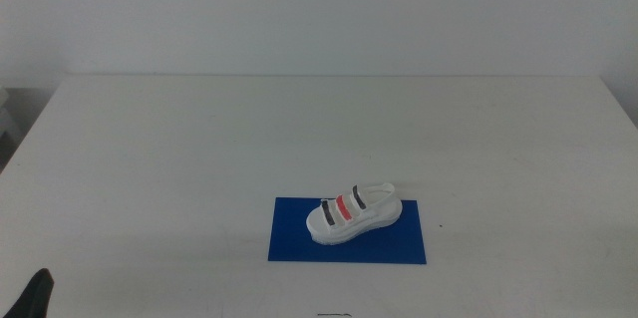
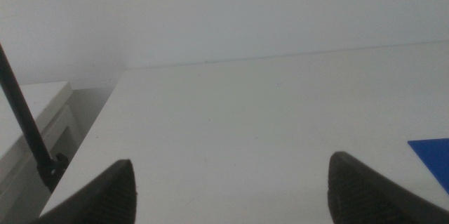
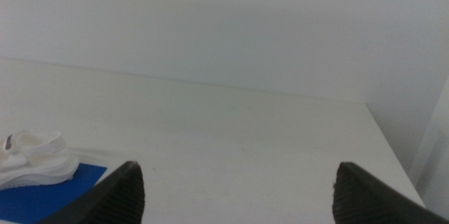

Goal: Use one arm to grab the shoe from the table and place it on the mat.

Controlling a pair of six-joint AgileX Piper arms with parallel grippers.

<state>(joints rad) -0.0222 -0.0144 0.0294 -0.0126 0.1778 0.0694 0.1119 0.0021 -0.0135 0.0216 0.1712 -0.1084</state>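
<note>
The white sandal [image 1: 354, 214] with two dark straps and one red strap lies on the dark blue mat [image 1: 294, 243] near the front middle of the white table [image 1: 319, 129]. In the right wrist view the shoe [image 3: 35, 157] sits on a corner of the mat [image 3: 49, 192]. The mat's corner also shows in the left wrist view [image 2: 433, 157]. My left gripper [image 2: 231, 192] is open and empty, high above the table's front left, its tip showing in the middle view [image 1: 35, 293]. My right gripper [image 3: 235, 196] is open and empty, away from the shoe and out of the middle view.
A dark rod and a pale cabinet [image 2: 31, 140] stand beyond the table's left edge. The table's right edge [image 3: 393, 154] shows in the right wrist view. A white wall runs behind the table.
</note>
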